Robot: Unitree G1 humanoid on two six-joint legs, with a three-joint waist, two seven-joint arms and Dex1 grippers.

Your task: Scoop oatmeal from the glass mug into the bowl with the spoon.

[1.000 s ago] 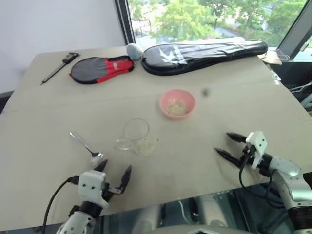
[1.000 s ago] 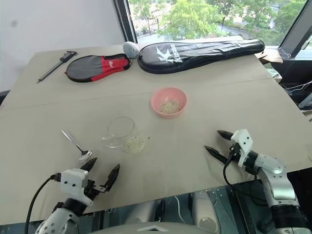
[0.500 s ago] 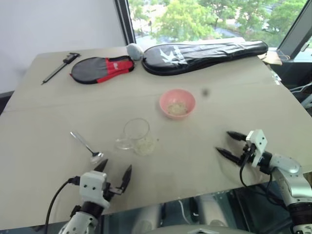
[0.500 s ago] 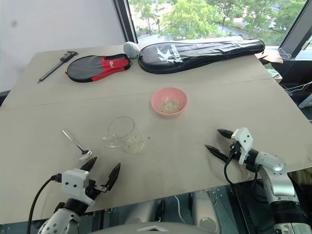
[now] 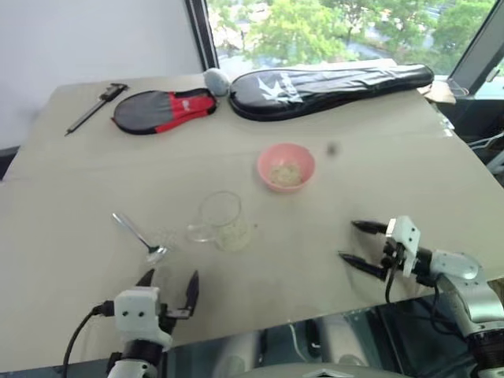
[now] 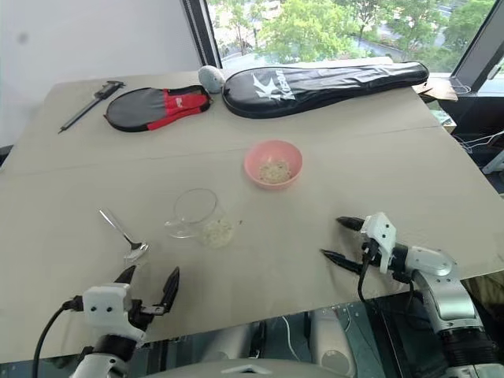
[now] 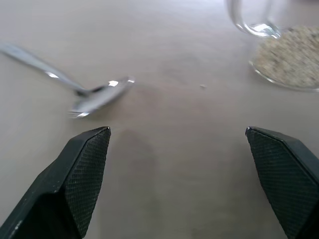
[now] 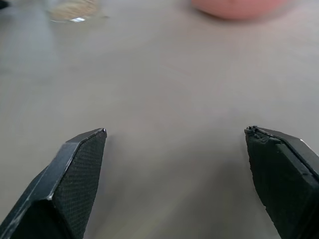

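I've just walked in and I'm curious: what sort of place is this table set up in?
Probably an indoor test or lab room on an upper floor, not a kitchen. A big window looks out over treetops, and the plain table mixes racket covers and a caliper with a pink bowl, glass mug and spoon.

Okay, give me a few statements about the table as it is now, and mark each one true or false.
1. The spoon lies flat on the table, held by neither gripper. True.
2. The glass mug stands upright, full of oatmeal. False: it lies on its side, with oatmeal spilling at its mouth.
3. The bowl already has some oatmeal in it. True.
4. The left gripper is shut on the spoon. False: its fingers are open and empty, short of the spoon.
5. The right gripper is open, holding nothing. True.
6. The bowl sits between the spoon and the mug. False: the mug lies between the spoon and the bowl.
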